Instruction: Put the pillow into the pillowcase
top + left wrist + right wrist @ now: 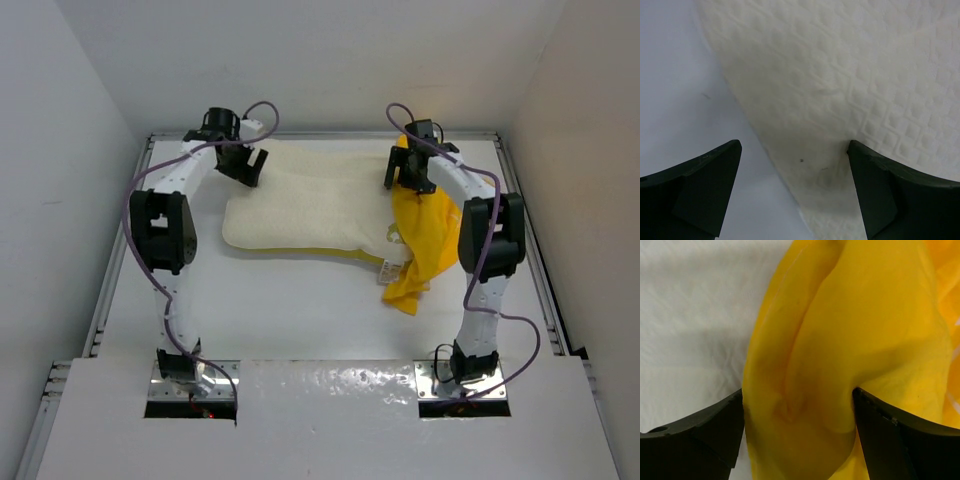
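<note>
Lab: white-walled robot test cell

Cream dimpled pillow lies flat, centre; yellow pillowcase (crumpled, bunched) drapes its three o'clock end.

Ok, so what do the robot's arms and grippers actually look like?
The left arm and right arm have white links with chunky black joint housings. A purple cable loops along each. The left gripper and right gripper are black, with two broad, wedge-shaped fingers.
</note>
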{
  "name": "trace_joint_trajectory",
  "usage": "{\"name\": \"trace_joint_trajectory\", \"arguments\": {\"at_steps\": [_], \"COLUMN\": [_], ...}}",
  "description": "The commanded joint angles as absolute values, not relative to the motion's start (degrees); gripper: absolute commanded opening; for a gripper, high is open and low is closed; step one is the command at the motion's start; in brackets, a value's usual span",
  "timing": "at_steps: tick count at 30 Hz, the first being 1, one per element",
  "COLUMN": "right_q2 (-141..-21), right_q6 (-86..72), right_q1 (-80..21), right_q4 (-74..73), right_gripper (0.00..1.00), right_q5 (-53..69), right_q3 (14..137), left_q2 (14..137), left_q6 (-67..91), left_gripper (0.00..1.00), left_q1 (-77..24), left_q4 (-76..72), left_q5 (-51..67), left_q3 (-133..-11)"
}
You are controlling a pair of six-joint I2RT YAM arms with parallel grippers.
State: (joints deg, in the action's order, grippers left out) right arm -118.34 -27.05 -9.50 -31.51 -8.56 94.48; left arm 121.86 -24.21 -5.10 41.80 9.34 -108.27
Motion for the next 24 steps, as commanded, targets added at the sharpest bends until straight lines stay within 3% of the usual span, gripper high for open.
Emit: {"name": "trace_joint_trajectory", "arguments": {"at_steps": [1, 6, 12, 20, 24], "right_q2": [-120.7, -123.7, -128.7, -132.2, -131.0], "right_q6": [-27.1, -24.4, -23.8, -25.4, -17.9], "right_q1": [-10.6, -15.2, -21.1, -26.2, -30.0], "right_q4": [-30.2, -28.3, -28.1, -22.5, -17.6], "right_gripper": [0.81, 0.72, 0.66, 0.60, 0.59], "right_q5": [-5.3, -3.4, -2.9, 3.6, 12.5], "right_q3": [96.9, 98.6, 104.7, 107.9, 103.9], "left_q2": [124.2, 126.0, 119.6, 105.4, 97.9], "left_q6": [-26.1, -26.5, -30.1, -46.9, -63.8], "left_gripper": [0.87, 0.85, 0.60, 0.60, 0.70], "left_q1": [-6.6, -6.0, -6.5, -10.9, -11.7], "left_q4": [37.7, 39.1, 40.5, 51.4, 66.7], "left_q5": [9.9, 12.3, 23.1, 34.8, 42.8], "left_q3": [-105.4, -101.5, -89.1, -72.0, -72.9]}}
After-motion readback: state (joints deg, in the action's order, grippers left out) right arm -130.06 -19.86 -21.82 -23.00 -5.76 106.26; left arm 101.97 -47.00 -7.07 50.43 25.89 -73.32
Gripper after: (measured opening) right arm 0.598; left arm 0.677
